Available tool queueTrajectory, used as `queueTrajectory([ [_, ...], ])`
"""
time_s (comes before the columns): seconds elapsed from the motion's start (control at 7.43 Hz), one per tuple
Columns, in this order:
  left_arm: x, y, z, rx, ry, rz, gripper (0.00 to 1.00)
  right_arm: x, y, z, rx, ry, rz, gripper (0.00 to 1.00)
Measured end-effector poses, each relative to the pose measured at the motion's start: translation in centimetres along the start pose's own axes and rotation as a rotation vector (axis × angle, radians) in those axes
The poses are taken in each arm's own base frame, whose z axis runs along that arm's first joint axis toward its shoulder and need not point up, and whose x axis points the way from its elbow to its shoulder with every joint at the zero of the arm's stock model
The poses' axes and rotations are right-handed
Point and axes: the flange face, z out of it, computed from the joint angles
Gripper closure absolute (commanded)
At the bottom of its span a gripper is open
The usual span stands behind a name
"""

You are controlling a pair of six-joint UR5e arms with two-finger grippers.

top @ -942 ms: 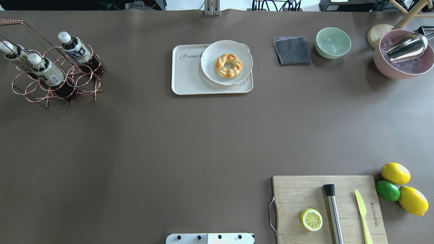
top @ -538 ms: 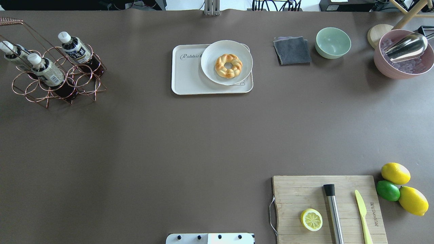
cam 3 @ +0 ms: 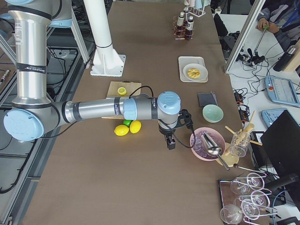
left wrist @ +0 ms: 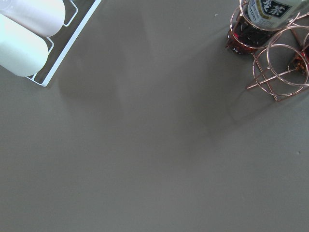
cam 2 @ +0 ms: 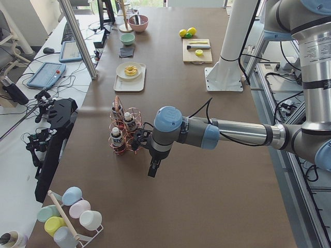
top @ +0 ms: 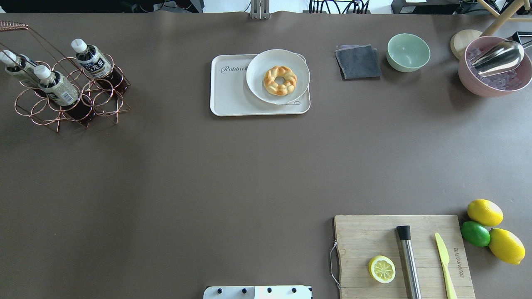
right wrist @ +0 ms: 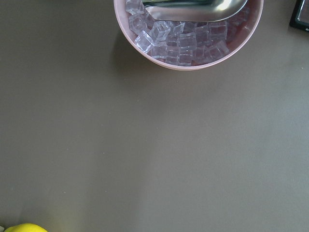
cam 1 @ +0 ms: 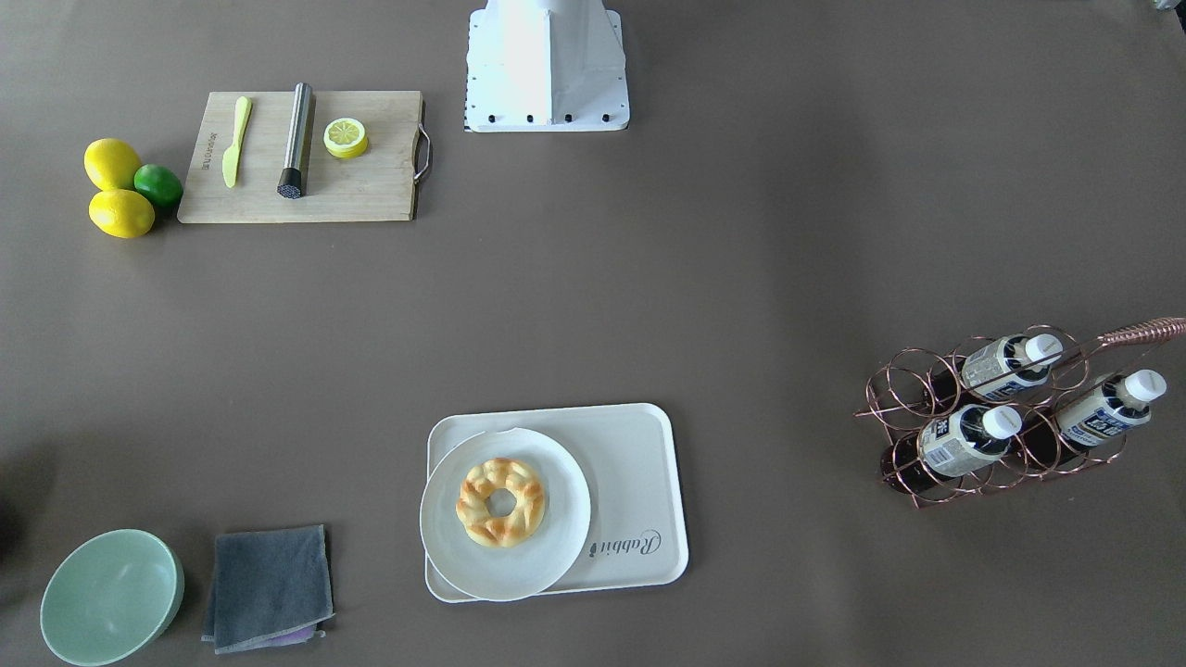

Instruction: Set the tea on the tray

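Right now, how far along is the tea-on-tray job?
Nothing is done yet. All three tea bottles stand in the copper rack, and the tray holds only the plate with a pastry. In hand: the left claw hangs near the rack; open or shut, I cannot tell. Left: grasp a bottle, carry it, set it on the tray's bare part.

Left arm (cam 2: 238,133) and right arm (cam 3: 93,110) stretch level; left gripper (cam 2: 153,168) and right gripper (cam 3: 170,141) point down; jaw state unreadable.
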Motion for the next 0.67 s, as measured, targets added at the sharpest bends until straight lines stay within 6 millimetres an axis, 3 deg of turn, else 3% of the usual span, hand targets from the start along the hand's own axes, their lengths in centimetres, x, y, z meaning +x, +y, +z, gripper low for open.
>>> queueTrajectory([
  [0.4, 0.1, 0.3, -0.1, 0.001, 0.001, -0.003, 0.03, 0.0, 0.2, 0.0, -0.001, 0.0, 0.001, 0.0],
  [0.67, 2.1, -0.9, -1.1, 0.026, -0.001, -0.089, 0.08, -0.1, 0.7, 0.1, -0.002, -0.006, 0.001, 0.0],
])
